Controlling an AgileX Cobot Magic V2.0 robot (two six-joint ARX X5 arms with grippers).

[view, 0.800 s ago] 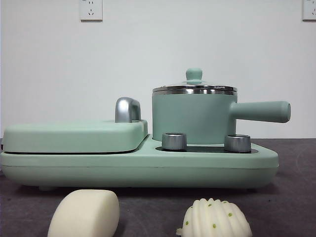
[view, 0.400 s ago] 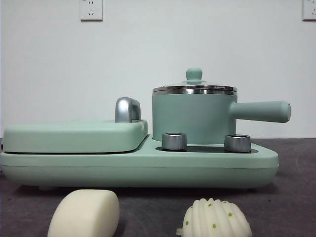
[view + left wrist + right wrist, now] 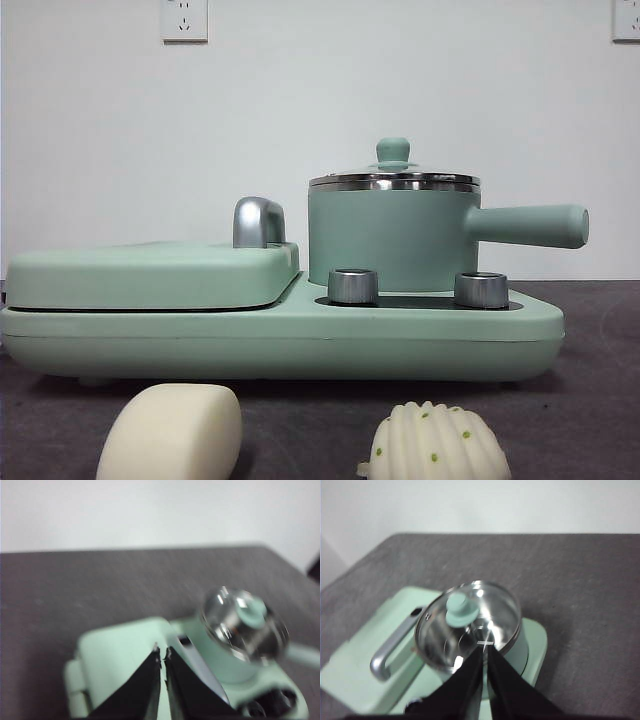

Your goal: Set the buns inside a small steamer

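The smooth oblong bun and the ribbed bun with green specks lie on the dark table in front of the appliance, in the front view. The small steamer stands on the appliance's right side, its glass lid on, its handle pointing right. It also shows in the left wrist view and the right wrist view. My left gripper is shut and empty, high above the griddle cover. My right gripper is shut and empty, high above the steamer's lid. Neither arm shows in the front view.
The flat mint-green griddle cover with a steel handle fills the appliance's left side. Two steel knobs sit in front of the steamer. A white wall stands behind.
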